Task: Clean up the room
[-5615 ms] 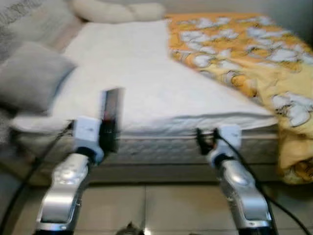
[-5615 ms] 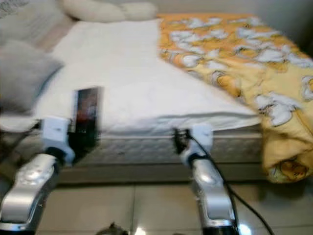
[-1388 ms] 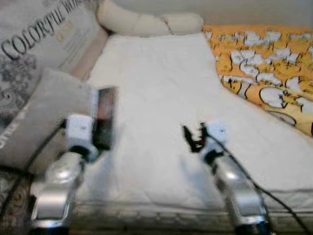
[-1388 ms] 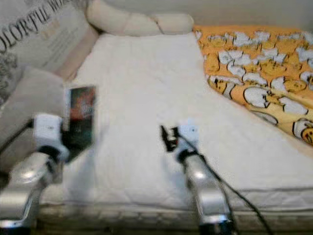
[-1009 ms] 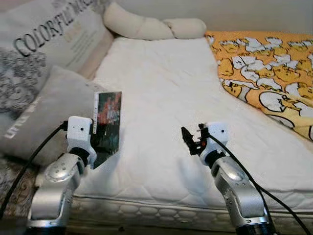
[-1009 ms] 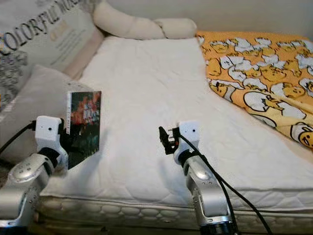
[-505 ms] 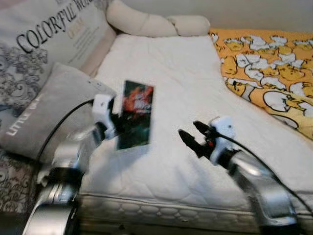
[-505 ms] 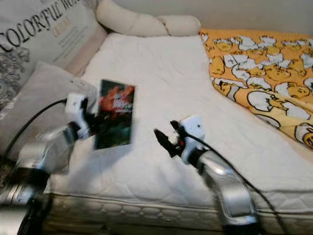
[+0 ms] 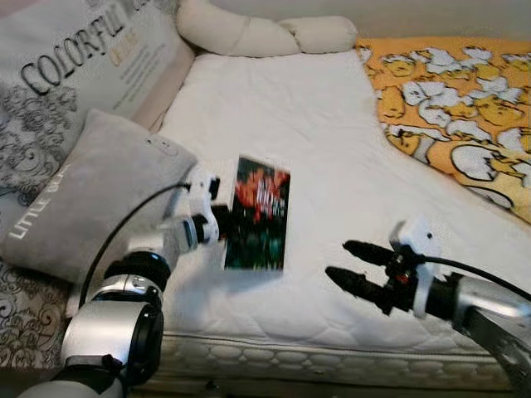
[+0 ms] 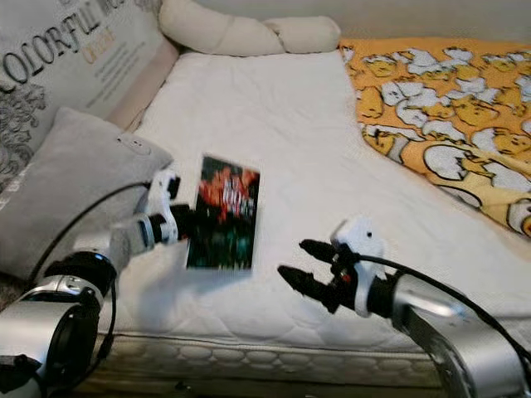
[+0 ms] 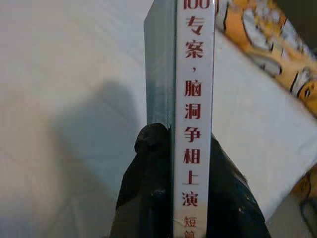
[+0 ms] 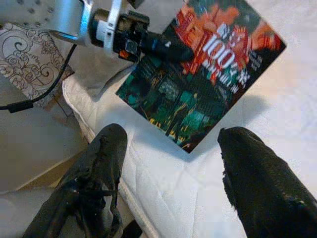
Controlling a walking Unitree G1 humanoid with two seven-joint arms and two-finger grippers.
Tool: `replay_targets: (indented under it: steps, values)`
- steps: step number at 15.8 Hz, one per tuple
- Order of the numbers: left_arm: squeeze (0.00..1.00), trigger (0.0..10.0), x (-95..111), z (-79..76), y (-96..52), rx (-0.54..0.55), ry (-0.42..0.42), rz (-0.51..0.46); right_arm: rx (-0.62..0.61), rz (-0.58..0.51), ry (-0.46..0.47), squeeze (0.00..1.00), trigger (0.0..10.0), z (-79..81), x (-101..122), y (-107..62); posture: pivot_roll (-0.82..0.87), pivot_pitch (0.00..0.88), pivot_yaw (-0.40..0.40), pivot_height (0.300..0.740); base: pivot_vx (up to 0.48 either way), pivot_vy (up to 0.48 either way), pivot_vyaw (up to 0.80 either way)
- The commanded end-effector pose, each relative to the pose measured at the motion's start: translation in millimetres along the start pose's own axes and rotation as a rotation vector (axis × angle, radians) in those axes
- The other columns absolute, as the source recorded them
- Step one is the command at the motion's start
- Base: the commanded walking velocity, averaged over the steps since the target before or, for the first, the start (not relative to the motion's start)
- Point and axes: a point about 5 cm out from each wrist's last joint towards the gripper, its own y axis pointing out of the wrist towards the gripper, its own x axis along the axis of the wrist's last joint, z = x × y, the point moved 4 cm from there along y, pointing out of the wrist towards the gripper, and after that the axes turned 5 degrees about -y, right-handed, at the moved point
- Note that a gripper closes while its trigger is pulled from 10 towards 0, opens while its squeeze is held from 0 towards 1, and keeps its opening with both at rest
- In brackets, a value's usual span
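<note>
- My left end effector (image 9: 222,222) is pinching a book (image 9: 258,214) by its left edge, holding it face-up just above the white mattress (image 9: 307,124), beside the grey pillow (image 9: 91,195).
- In the left wrist view, the fingers (image 11: 148,168) clamp the book on either side of its spine, where Chinese lettering runs.
- My right end effector (image 9: 353,264) hovers near the book's lower right corner, fingers spread wide, holding nothing.
- The book looks like a thin, stiff paperback: light, I judge, though its glossy cover may slip and its pages could splay if gripped at a loose corner.
- I'd take hold at the spine or squarely across a closed edge, so it stays shut.
- The yellow patterned blanket (image 9: 465,99) lies well apart on the right.
</note>
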Motion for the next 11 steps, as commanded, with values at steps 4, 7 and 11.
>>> replay_targets:
  steps: [4,7,11]
  values:
    - [0.0,10.0,6,11.7,3.0,0.165,0.203,0.037,0.01,0.058,0.023,0.0,10.0,14.7,-4,-17.4,-0.28,0.071,0.085,0.74,0.0,0.0,0.0]
    - [0.0,10.0,7,25.3,-1.6,0.289,0.286,0.053,0.056,0.126,0.026,0.0,10.0,25.8,-12,-19.6,-0.28,0.077,0.083,0.74,0.0,0.0,0.0]
    - [0.95,10.0,9,44.5,-15.0,0.405,0.275,0.041,-0.003,0.166,-0.035,0.0,10.0,13.6,-17,-13.0,-0.26,0.079,0.076,0.74,0.0,0.0,0.0]
